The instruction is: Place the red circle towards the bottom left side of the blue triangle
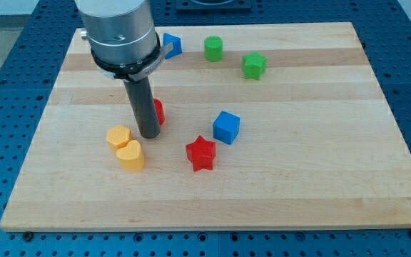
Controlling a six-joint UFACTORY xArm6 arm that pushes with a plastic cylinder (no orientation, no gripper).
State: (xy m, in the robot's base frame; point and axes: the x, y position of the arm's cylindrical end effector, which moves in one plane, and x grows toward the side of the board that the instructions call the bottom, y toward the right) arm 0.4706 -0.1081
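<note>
The red circle (159, 111) sits left of the board's middle, mostly hidden behind my rod. My tip (148, 134) rests on the board just in front of and to the left of it, touching or nearly touching it. The blue triangle (171, 45) lies near the view's top edge, partly hidden by the arm's grey body, well above the red circle.
Two yellow blocks, one (118, 136) above the other (130, 155), sit just left of and below my tip. A red star (200, 153) and a blue cube (226, 127) lie to the right. A green cylinder (213, 48) and a green star (254, 65) lie at the top.
</note>
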